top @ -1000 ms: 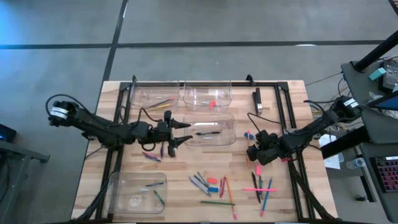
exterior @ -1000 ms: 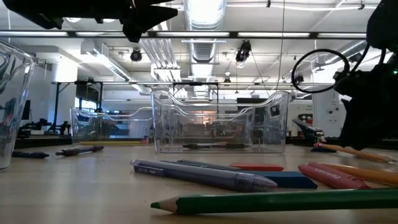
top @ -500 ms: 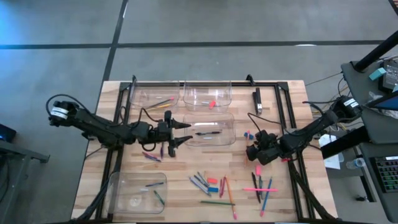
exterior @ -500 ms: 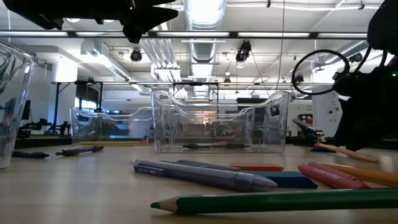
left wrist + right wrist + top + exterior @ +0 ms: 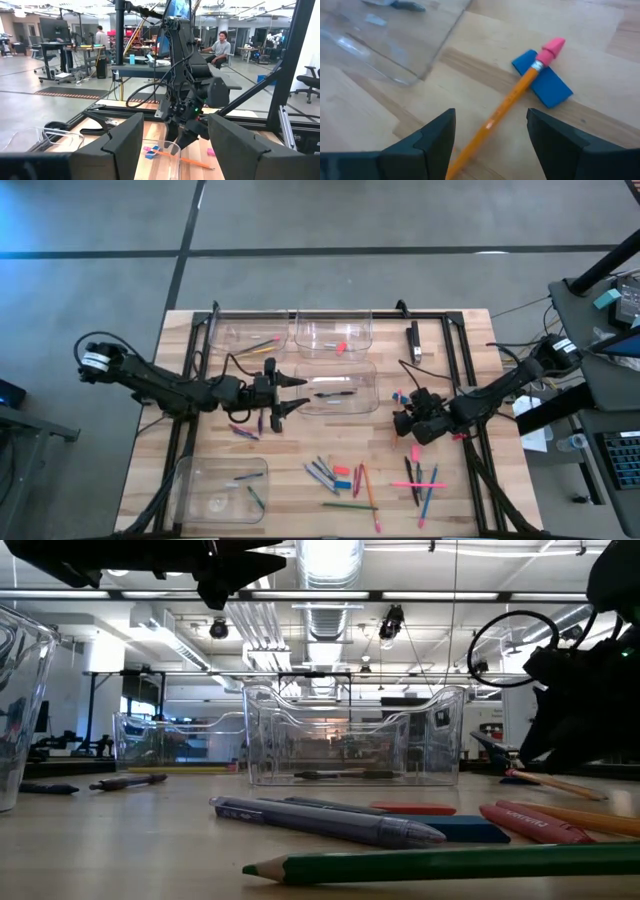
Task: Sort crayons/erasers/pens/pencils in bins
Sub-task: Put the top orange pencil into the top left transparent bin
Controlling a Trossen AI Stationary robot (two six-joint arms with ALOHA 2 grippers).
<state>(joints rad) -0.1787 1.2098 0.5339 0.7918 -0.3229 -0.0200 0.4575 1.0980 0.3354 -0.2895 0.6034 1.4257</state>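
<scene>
An orange pencil (image 5: 505,105) with a pink rubber tip lies on the table, its tip end resting across a light blue eraser (image 5: 547,82). My right gripper (image 5: 490,150) hangs open over the pencil's shaft, slanting down, one finger on each side and clear of it; it is right of the table's middle (image 5: 398,420). My left gripper (image 5: 296,398) stays open in the air at the left end of the middle bin (image 5: 340,390), which holds a dark pen. Loose crayons, pens and pencils (image 5: 340,475) lie near the front.
Two bins stand at the far edge: one (image 5: 250,335) with yellow pencils, one (image 5: 335,335) with a red-pink eraser. A fourth bin (image 5: 220,485) is near left. Pens (image 5: 245,430) lie below my left gripper. More sticks (image 5: 420,480) lie near right. A black block (image 5: 413,340) lies at the back.
My right gripper has turned a little at the wrist, and its fingertips have swung slightly toward the pencil and the blue eraser. It has stayed open. The pencil has shifted a little, and the eraser has not moved.
</scene>
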